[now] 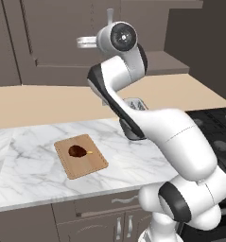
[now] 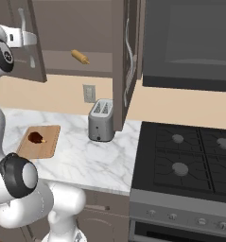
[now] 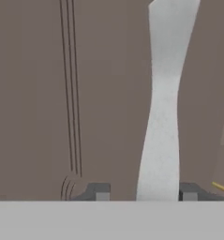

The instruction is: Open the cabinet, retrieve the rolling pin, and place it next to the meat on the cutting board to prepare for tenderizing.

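In the hand view, the cabinet door [image 3: 38, 93] is seen close up across the left of the frame, with its curved silver handle [image 3: 162, 117] running from the top to the bottom right of centre. The two dark fingers [image 3: 102, 192] stand on either side of the handle at the bottom edge, spread apart with a gap visible between the left tip and the handle and the right one against the handle's edge, so the handle is bracketed but not clamped.

In the right base view, the gripper [image 2: 23, 37] is seen at the upper left against the left cabinet door [image 2: 20, 47], which is swung out. The cutting board [image 2: 39, 141] lies at the left on the marble bench [image 2: 81, 156], with the meat [image 2: 36, 137] on it. The rolling pin [image 2: 80, 57] is seen in the upper middle, lying tilted on the shelf inside the open cabinet [image 2: 72, 56]. A toaster [image 2: 100, 121] stands on the bench near the centre, beside the opened right door [image 2: 126, 61]. A stove [image 2: 190, 160] occupies the right.
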Robot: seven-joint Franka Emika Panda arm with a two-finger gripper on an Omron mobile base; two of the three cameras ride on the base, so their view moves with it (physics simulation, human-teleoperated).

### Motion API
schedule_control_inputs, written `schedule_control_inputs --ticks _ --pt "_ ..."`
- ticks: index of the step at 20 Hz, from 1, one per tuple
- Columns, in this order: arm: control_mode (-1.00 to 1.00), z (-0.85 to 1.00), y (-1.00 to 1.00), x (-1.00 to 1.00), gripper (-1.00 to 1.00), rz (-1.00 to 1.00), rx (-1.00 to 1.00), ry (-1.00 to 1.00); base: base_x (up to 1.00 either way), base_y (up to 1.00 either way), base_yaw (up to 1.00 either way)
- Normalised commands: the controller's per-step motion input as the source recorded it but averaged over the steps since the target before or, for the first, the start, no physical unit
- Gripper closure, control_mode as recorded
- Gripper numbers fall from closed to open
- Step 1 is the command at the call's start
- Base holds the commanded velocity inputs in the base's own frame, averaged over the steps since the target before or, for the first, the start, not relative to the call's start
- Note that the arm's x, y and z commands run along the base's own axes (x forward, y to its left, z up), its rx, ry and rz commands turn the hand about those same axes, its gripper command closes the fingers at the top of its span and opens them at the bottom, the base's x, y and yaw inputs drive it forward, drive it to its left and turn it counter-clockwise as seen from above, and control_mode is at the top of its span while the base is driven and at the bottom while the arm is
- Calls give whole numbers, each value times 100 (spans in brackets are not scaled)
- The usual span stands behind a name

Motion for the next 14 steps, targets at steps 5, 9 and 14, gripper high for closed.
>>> schedule_control_inputs --ticks 5,9,14 --pt "-100 -33 54 -46 100 10 5 -1 0 0 0" --pt "-100 -53 67 -65 100 13 0 -3 0 0 0" --pt "-100 -60 81 -58 -100 13 0 -1 0 0 0"
